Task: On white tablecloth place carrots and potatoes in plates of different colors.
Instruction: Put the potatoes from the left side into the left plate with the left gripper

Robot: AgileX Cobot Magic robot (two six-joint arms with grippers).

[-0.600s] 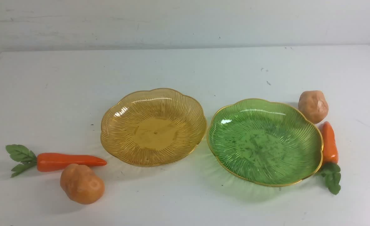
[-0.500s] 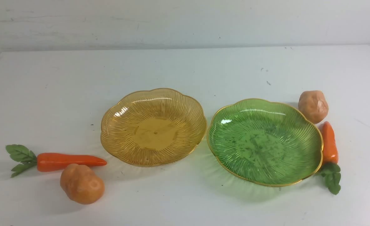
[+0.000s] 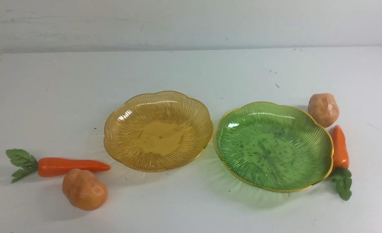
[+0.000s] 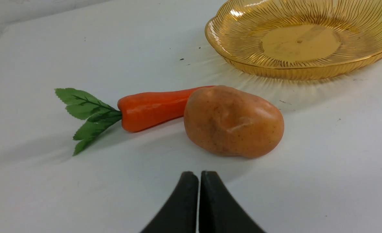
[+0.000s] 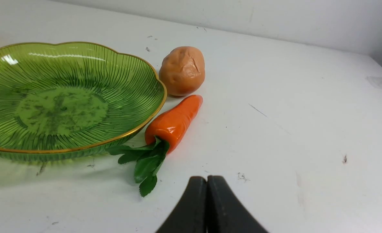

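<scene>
The left gripper (image 4: 199, 176) has its two black fingers pressed together with nothing between them. Only the tips show, in its wrist view, held low over the white tablecloth (image 3: 191, 71) and aimed at the left potato (image 4: 233, 121), near it but not touching. That potato is a lumpy tan-orange oval with faint creases and a glossy patch. Just beyond it lies the left carrot (image 4: 152, 108), glossy orange and tapered, with green leaves at its thick end. In that view the potato covers the carrot's tip, but the front view shows it overlapping the carrot's near edge. There the carrot lies crosswise, leaves to the left and tip toward the amber plate (image 3: 119, 129), with the potato nearer the robot. Both rest on the cloth at the front left, outside the plate.

The right gripper (image 5: 207, 179) is likewise closed on nothing, its tips low over the cloth and short of the right carrot (image 5: 174, 123). This carrot lies against the right edge of the green plate (image 5: 129, 81), leaves toward the robot and tip pointing away. The right potato (image 5: 182, 70), paler with a creased face, sits just beyond the carrot's tip, close beside the plate's far right rim.

The two ribbed, scalloped, translucent plates sit side by side mid-cloth, rims almost touching, the amber on the left and the gold-rimmed green on the right. Neither holds anything.
</scene>
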